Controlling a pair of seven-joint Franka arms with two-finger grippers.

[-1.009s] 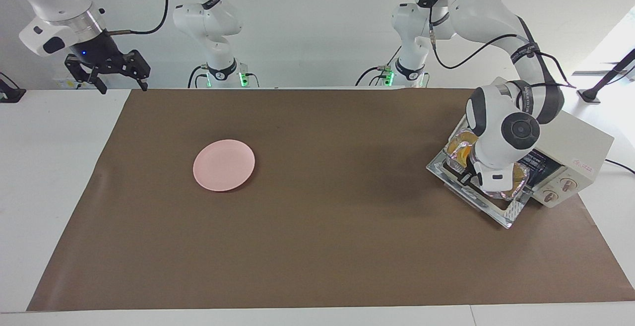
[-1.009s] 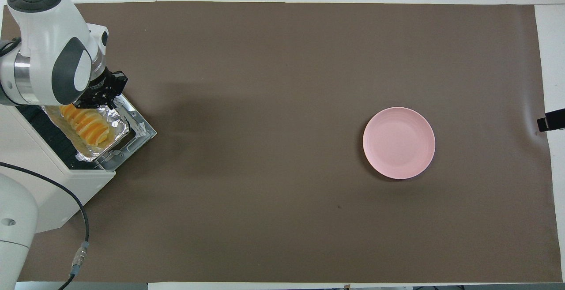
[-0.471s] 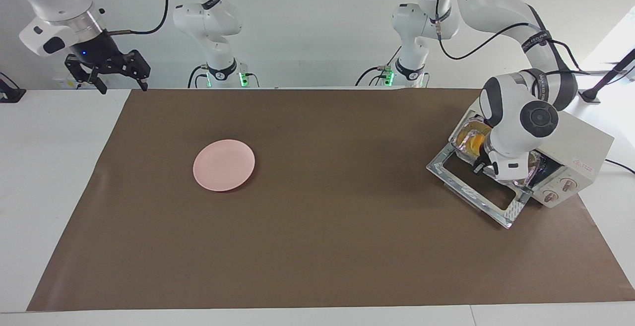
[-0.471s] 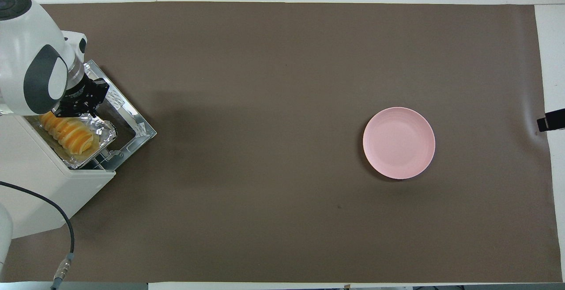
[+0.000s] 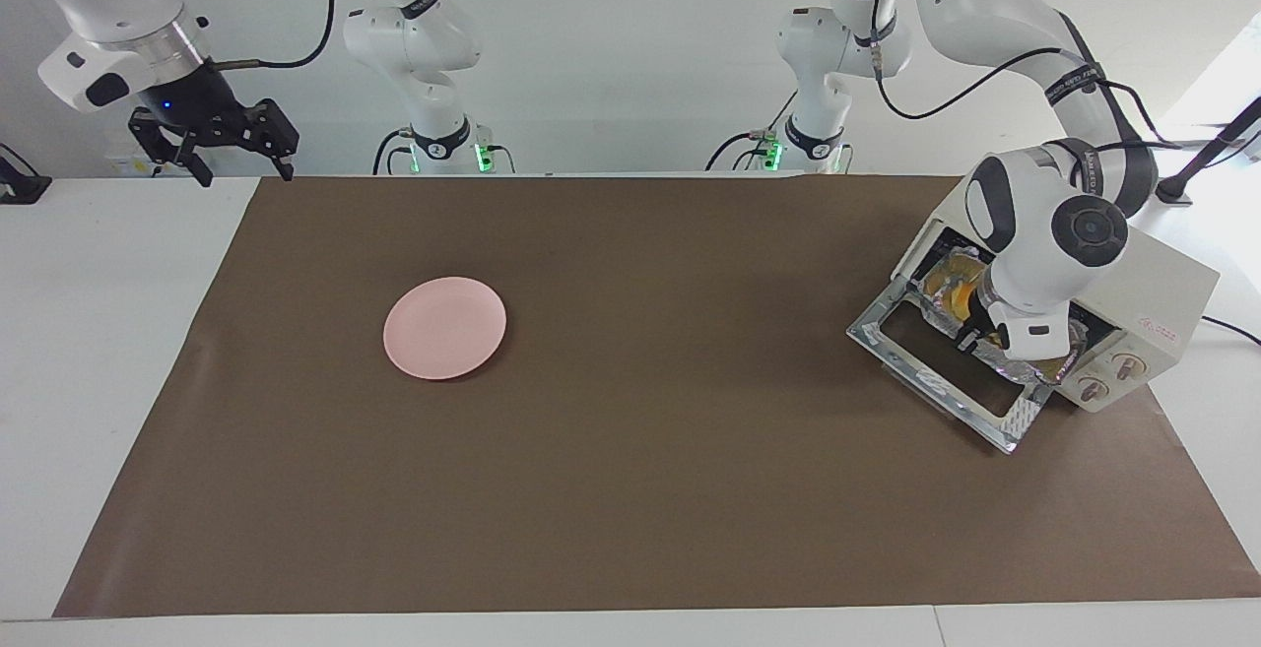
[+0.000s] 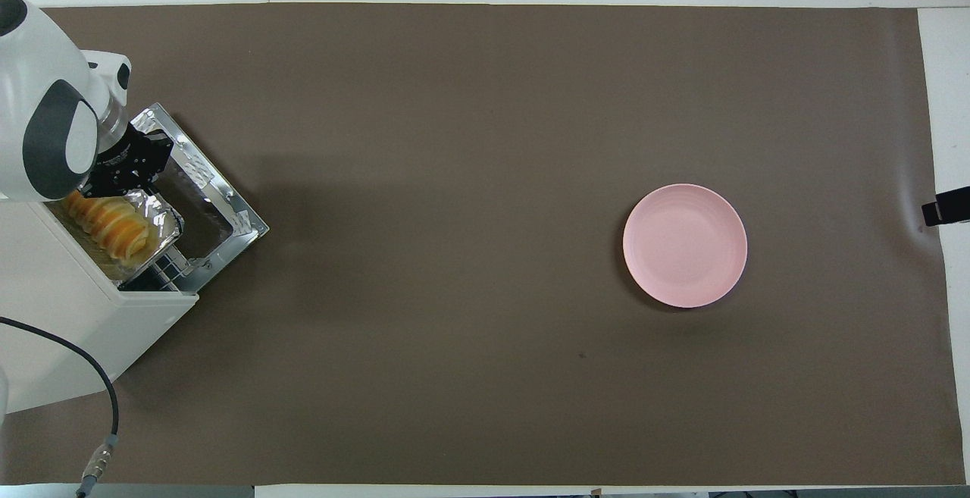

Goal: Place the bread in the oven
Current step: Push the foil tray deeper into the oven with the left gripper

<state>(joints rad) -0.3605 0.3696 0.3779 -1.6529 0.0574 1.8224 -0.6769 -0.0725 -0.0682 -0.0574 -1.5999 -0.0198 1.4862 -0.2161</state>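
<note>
White bench (image 5: 108, 332) covered by a brown mat (image 5: 640, 489). On the mat: a round pink plate (image 5: 444, 328) toward the right arm's end, and a cream-white oven (image 5: 1153, 302), door (image 5: 946, 371) lowered, at the left arm's end.

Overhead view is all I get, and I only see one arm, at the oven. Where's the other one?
Observer: The right gripper hangs raised and open over the white table, by the mat's corner at the robots' end. It is waiting.
Operator: Does the oven have any controls?
Observer: Yes. The oven has two round knobs on its front, beside the dropped door.
Operator: How low is the hand at the oven?
Observer: The left gripper is shut and down at the oven's mouth, at the rim of the foil tray. One end of the bread shows inside the opening. I can't tell whether the gripper pinches the foil.
</note>
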